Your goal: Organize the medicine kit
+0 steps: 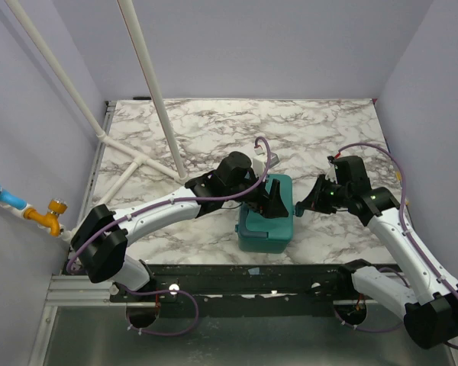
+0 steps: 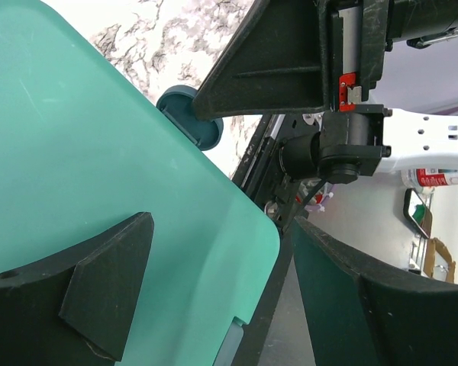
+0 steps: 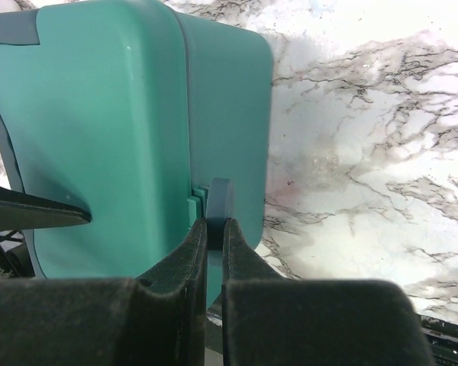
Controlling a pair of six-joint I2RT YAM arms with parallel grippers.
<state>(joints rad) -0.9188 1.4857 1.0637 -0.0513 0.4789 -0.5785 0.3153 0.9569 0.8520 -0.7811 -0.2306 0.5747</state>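
Currently left claw (image 2: 221,219) is spread wide over the medicine kit (image 1: 265,232), which sits mid-desk near the front edge with its lid (image 2: 76,152) shut. One finger is above the lid and the other is past its edge. Contact with the lid can't be confirmed. Marble desk (image 1: 313,137) is under everything.

Right claw (image 3: 215,226) comes in from the kit's right side, fingers pressed together on the dark teal latch tab (image 3: 219,200). The pinch is thin, at the fingertips only.

Likely step: unlatching so the lid can open.

Risks:
- The tab slips out of the narrow pinch if the pull goes off-axis.
- The kit slides or tips toward the right arm when the tab is pulled, because the left claw isn't clearly bracing it.
- The two claws are very close over the same corner, so any lift or swing could knock them together.
- The lid could jam against the left fingers if it pops up under them.
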